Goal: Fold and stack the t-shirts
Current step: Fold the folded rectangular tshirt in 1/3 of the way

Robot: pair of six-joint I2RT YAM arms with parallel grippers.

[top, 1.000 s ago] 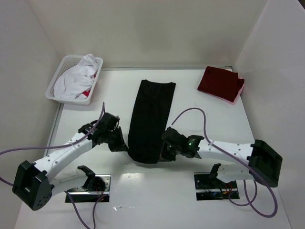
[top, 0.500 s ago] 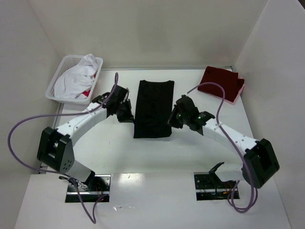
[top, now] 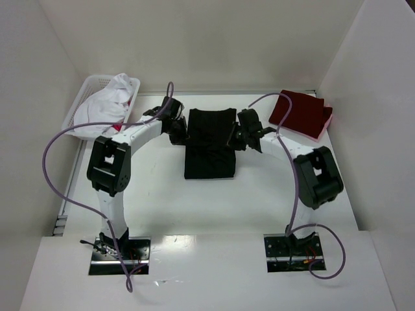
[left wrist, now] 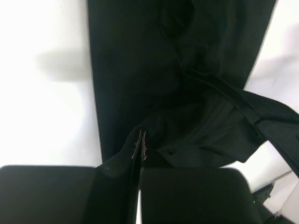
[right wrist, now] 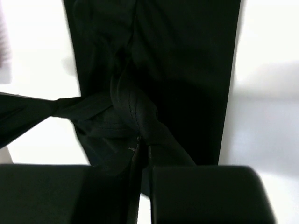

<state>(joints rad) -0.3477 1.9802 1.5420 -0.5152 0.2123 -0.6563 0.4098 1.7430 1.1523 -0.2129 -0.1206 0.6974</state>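
Note:
The black t-shirt lies folded double in the middle of the table, its near end carried over toward the far end. My left gripper is shut on its left edge. My right gripper is shut on its right edge. Both wrist views show black cloth pinched between shut fingers, with the rest of the shirt spread below. A dark red t-shirt lies folded at the far right on a pink one. White and red shirts fill the basket.
A white lattice basket stands at the far left corner. Walls close in the table on the left, far and right sides. Purple cables loop from both arms over the table.
Both grippers have carried the near end of the black t-shirt away from the bases toward the far end, halving its length. Both arms are now stretched far out.

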